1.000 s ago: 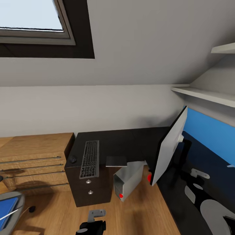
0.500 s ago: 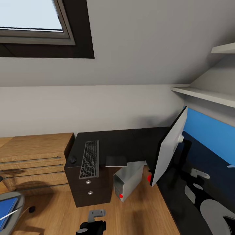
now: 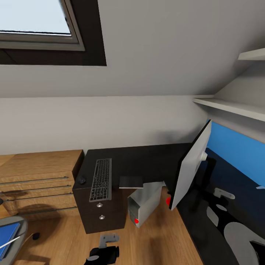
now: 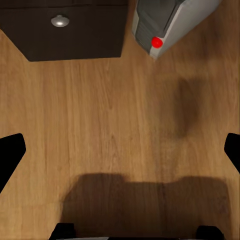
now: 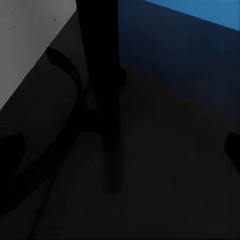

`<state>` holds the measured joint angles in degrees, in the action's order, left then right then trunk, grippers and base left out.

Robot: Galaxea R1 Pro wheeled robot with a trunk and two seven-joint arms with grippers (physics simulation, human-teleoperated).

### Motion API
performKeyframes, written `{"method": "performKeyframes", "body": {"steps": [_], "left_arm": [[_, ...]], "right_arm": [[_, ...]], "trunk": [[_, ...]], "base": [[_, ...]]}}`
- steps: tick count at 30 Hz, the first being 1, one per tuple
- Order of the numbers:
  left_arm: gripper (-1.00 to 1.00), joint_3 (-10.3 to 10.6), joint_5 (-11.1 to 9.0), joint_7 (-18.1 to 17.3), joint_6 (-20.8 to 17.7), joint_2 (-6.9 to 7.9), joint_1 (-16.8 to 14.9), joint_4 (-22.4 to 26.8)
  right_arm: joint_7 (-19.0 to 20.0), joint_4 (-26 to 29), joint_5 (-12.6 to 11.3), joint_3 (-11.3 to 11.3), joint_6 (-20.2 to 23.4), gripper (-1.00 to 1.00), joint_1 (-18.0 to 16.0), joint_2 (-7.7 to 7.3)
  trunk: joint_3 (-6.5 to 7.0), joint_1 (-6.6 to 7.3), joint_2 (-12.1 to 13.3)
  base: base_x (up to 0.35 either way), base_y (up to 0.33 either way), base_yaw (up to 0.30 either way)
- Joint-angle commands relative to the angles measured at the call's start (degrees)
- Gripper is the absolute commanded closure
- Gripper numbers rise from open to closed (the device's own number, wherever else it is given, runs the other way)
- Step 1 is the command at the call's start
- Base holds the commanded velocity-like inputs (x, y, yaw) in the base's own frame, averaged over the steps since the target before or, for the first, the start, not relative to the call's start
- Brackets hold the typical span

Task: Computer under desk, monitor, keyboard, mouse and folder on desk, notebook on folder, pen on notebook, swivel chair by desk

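Left wrist view: left gripper [image 4: 120, 150] fingers spread wide over bare wood floor [image 4: 100, 130].
Right gripper [image 5: 120, 150] likewise parted above the glossy desk [image 3: 147, 158], by the monitor [image 3: 191, 165] stand. Keyboard [image 3: 101, 179] lies on the desk's left wing; computer [image 3: 141, 204] stands tilted beneath; folder [image 3: 7, 239] and pen [image 3: 9, 244] rest on the swivel chair [image 3: 20, 228].

The long black worktop [image 3: 147, 158] looks glossy; its round drawer knob [image 4: 59, 20] shines like metal. The light grey boxy computer tower [image 3: 144, 201] looks matt above smooth wood-grain floor [image 4: 100, 125].
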<state>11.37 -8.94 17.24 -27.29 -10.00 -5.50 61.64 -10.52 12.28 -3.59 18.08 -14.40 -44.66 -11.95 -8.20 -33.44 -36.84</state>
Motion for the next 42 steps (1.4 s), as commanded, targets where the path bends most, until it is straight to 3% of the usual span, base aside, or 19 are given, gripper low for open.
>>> {"method": "performKeyframes", "body": {"steps": [1,15,42], "left_arm": [[-1.00,0.0,-0.6,0.5,0.1,0.00,0.0,0.4],[-1.00,-0.1,-0.9,0.3,0.9,0.00,0.0,4.9],[-1.00,-0.1,-0.9,0.3,0.9,0.00,0.0,4.9]], "right_arm": [[-0.1,-0.1,-0.4,-0.2,-0.3,-1.00,0.1,-0.07],[-0.1,-0.2,-0.2,-0.6,-0.3,-1.00,0.7,-0.27],[-0.1,-0.2,-0.2,-0.6,-0.3,-1.00,0.7,-0.36]], "trunk": [[-0.10,-0.02,-0.1],[-0.10,-0.02,-0.1],[-0.10,-0.02,-0.1]], "base": [[0.000,0.000,0.000],[0.000,0.000,0.000],[0.006,0.000,0.000]]}}
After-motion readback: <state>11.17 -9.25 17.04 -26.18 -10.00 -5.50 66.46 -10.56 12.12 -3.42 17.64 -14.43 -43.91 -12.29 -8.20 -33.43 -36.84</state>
